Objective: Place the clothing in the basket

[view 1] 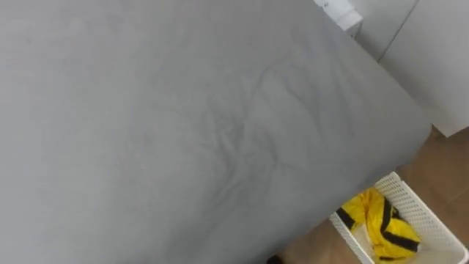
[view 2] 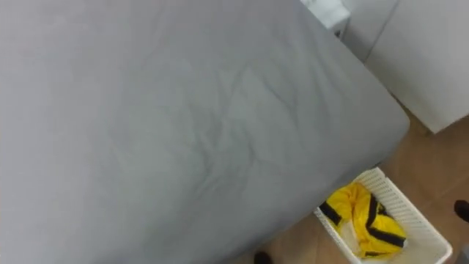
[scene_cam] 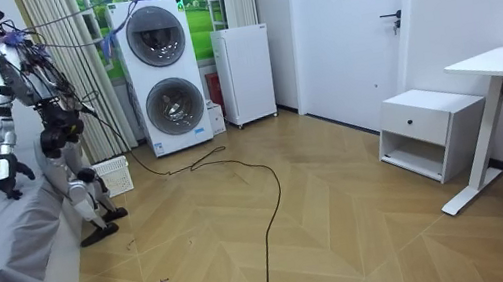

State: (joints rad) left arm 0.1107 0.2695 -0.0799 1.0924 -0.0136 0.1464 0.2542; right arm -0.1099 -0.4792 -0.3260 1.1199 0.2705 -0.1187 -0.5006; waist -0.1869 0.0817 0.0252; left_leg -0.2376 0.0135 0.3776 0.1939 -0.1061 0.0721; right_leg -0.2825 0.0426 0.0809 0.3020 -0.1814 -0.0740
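A white slatted basket [view 1: 416, 211] stands on the wood floor at the bed's corner, at my lower right. A yellow garment with black stripes [view 1: 381, 224] lies inside it. In the room view I stand against the bed's side, with the basket [scene_cam: 113, 175] on the floor just behind me. My left hand [scene_cam: 4, 177] hangs low over the grey sheet and holds no cloth that I can make out.
The bed's grey sheet [view 1: 183, 125] is wrinkled and bare and spreads across most of both eye views. White furniture [view 1: 432, 59] stands past the bed's far corner. Stacked washing machines [scene_cam: 163, 74] and a white cabinet [scene_cam: 245, 73] stand at the room's back wall. A dark cable crosses the floor.
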